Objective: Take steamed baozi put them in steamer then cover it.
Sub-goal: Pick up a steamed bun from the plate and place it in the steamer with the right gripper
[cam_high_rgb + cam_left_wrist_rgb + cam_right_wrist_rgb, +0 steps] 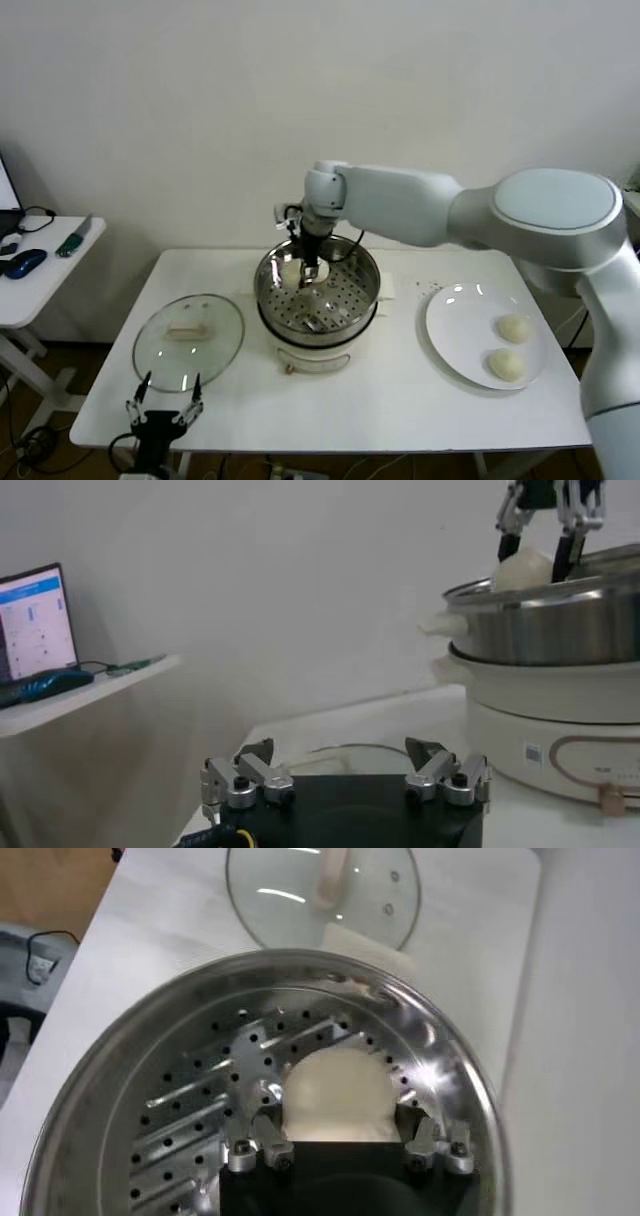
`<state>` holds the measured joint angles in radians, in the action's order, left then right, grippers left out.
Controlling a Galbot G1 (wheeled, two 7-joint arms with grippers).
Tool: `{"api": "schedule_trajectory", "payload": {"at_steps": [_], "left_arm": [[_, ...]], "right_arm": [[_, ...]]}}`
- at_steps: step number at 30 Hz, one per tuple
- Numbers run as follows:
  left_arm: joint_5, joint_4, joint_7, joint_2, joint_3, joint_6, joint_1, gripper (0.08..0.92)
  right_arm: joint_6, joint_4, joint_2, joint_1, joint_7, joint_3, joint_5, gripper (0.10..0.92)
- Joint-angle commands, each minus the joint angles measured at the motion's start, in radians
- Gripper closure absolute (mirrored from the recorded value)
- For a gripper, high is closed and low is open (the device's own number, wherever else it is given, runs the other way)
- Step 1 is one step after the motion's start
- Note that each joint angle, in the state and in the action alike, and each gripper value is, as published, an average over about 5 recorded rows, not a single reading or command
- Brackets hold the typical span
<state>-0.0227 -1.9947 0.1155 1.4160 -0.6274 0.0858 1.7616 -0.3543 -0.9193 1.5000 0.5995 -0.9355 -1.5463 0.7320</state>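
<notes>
At the bottom left of the head view, at the near edge of the white tabletop [330, 400], the left pincer [164, 410] waits with its fingers spread wide and nothing between them. Just above it in the frame lies the round glass lid [188, 341], flat on the tabletop, its pale handle facing up.

At the lower right of the frame sits a white plate [455, 325] carrying two steamed baozi [514, 328], one behind the other, near the plate's right rim and apart from each other.

At the centre of the frame stands the steamer [345, 290], a shiny steel pot on a white base, with its perforated tray showing inside. The right arm reaches in from the upper right of the frame, and the right pincer [305, 268] points down into the pot's left half. In the right wrist view a third bun [340, 1093] is held above the perforated tray, between the right pincer's fingers [262, 1136], which flank it closely on either side. The left wrist view shows the same bun [520, 570] rising just above the pot's rim at the upper right of the frame, with the two dark fingertips on either side of it.

At the far left of the head view, a side table [40, 285] holds a dark mouse [24, 263].
</notes>
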Motion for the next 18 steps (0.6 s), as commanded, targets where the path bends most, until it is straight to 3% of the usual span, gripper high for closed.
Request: {"api": "schedule_trajectory", "payload": {"at_steps": [1,18], "left_arm": [[0.031,-0.024,-0.001,0.003,0.000,-0.021,-0.003,0.177],[0.052,-0.010,0.000,-0.008,-0.002,-0.032,-0.016,0.177]], "right_arm": [[-0.008,0.009,0.041,-0.040,0.011,-0.015,-0.004,0.305],[-0.004,-0.004,0.013,-0.016,-0.001,0.017,-0.024,0.203]]}}
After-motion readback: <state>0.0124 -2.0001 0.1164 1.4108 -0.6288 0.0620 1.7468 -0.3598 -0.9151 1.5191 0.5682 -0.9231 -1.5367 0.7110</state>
